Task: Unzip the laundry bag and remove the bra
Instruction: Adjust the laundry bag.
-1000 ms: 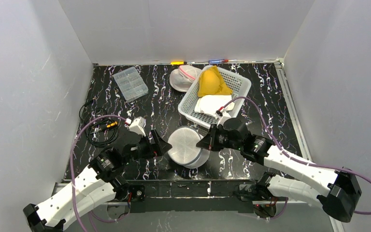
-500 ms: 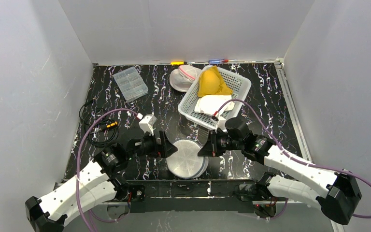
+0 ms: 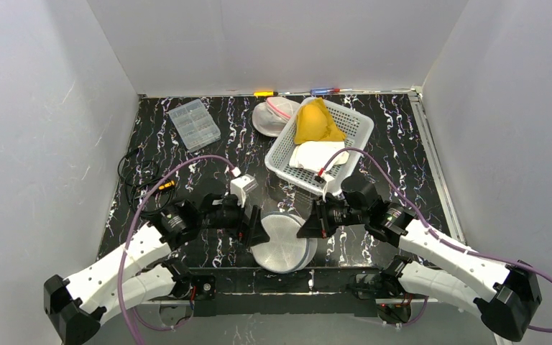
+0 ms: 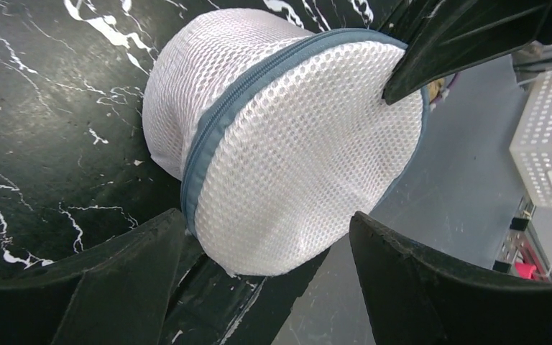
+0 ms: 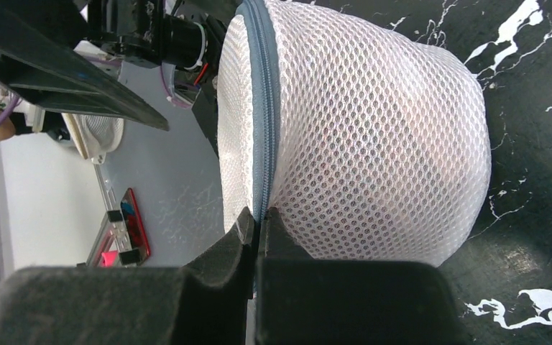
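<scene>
laundry bag (image 3: pixel 282 243): round white mesh drum, grey-blue zip (image 5: pixel 262 108) round the lid rim, closed along the stretch in view. It is held up off the table (image 3: pixel 230 147) by the right claw, between the two claws. Left claw (image 4: pixel 266 215) is spread wide, one finger either side of the bag. Right claw (image 5: pixel 257 219) is pinched tight on the zip line at the bag's edge. Contents unreadable through the mesh. Beyond the right claw: white basket (image 3: pixel 356 129) holding a yellow cloth (image 3: pixel 316 123) and a white item (image 3: pixel 315 154). Clear compartment box (image 3: pixel 194 123) well beyond the left claw.
</scene>
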You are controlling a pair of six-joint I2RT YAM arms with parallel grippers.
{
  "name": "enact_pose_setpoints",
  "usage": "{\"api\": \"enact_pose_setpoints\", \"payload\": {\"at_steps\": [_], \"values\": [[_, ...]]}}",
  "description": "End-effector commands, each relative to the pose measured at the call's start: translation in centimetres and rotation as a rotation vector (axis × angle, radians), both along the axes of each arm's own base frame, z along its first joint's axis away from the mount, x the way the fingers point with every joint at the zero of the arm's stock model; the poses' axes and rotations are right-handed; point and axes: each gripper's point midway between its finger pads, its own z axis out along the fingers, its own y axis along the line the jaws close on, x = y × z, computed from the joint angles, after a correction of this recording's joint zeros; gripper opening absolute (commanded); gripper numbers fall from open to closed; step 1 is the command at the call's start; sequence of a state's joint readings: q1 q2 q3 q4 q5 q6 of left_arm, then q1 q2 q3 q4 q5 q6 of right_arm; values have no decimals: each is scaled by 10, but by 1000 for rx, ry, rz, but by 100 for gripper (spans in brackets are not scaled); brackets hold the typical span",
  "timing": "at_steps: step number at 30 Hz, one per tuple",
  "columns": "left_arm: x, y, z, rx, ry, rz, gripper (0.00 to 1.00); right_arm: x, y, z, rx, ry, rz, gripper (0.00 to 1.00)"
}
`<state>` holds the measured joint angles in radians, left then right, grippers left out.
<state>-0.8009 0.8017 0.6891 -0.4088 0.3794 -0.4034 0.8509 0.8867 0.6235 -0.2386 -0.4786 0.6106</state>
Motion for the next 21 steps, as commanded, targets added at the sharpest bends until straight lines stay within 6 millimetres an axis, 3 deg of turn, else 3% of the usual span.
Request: {"api": "enact_pose_setpoints", "payload": {"at_steps": [1,14,16,21], "values": [[-8,-9,8,1,2,-121,83,-8,3,15,70,-54,75,1],[-11,-22,7,-23,22,-206,79,-17,1,23,125,-74,118,1],[-13,-23,7,-33,29,-216,72,-17,1,24,128,-78,119,1],[-24,-30,14,-91,61,-273,41,-17,2,28,140,-88,122,1]]}}
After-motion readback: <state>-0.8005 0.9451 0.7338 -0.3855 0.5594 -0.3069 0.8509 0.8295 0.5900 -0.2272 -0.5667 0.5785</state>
